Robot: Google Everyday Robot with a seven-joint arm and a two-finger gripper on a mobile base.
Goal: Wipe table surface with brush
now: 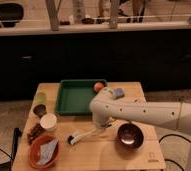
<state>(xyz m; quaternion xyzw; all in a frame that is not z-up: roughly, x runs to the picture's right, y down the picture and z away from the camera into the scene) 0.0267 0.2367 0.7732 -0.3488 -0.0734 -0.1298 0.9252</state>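
The table surface (99, 152) is a light tan wooden top. The brush (84, 135) has a white handle and a small dark head (71, 140). It lies slanted, with its head down on the table left of centre. My gripper (101, 126) is at the end of the white arm, which reaches in from the right. It points down over the table's middle, just below the green tray, and is shut on the upper end of the brush handle. The fingertips are hidden behind the wrist.
A green tray (71, 100) stands at the back with an orange fruit (98, 86) at its right rim. A dark brown bowl (129, 135) sits right of the gripper. At the left are a white cup (49, 121), an orange bowl (43, 151) holding a cloth, and small dark items.
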